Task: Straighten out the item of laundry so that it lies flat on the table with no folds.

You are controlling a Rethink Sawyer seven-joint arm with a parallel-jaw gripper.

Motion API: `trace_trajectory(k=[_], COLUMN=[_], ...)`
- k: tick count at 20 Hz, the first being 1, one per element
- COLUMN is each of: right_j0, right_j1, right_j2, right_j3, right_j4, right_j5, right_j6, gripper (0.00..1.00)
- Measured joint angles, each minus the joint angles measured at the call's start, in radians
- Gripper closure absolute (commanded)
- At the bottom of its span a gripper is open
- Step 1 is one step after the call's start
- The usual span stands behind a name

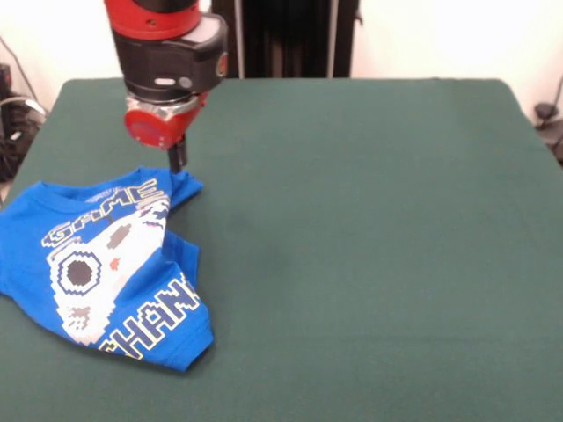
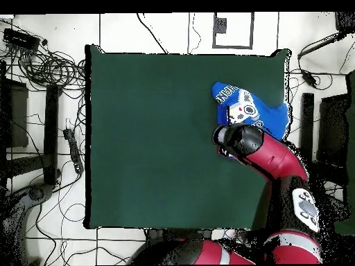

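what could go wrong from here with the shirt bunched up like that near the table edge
1. The T-shirt lies crumpled at the side of the table, its sleeve at the edge; a pull outward could drag it off.
2. The gripper sits at the shirt's far corner, where cloth is doubled over; it might catch two layers and keep the fold.
3. Pressing down could pinch the table's green fabric too.

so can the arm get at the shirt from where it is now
Probably yes. The gripper hangs right at the far edge of the crumpled blue shirt, with nothing between them on the green table. Whether it already touches the cloth cannot be told.
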Motion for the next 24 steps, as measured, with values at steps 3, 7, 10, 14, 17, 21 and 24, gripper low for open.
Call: trace_trajectory(k=[3, 7, 10, 14, 17, 21, 24], right_j0=[-0.015, -0.019, -0.020, -0.020, -0.020, -0.020, -0.020], right_j1=[0.004, 0.008, 0.010, 0.012, 0.013, 0.017, 0.035], right_j2=[-0.003, -0.006, -0.006, -0.007, -0.007, -0.008, -0.012], right_j3=[0.000, 0.000, 0.000, 0.000, 0.000, 0.000, -0.002], right_j4=[0.000, -0.001, -0.002, -0.002, -0.001, -0.001, -0.001], right_j5=[-0.005, -0.006, -0.006, -0.011, -0.019, -0.028, -0.040], right_j6=[0.000, 0.000, 0.000, 0.000, 0.000, 0.000, 0.000], gripper=[1.00, 1.00, 1.00, 1.00, 1.00, 1.00, 1.00])
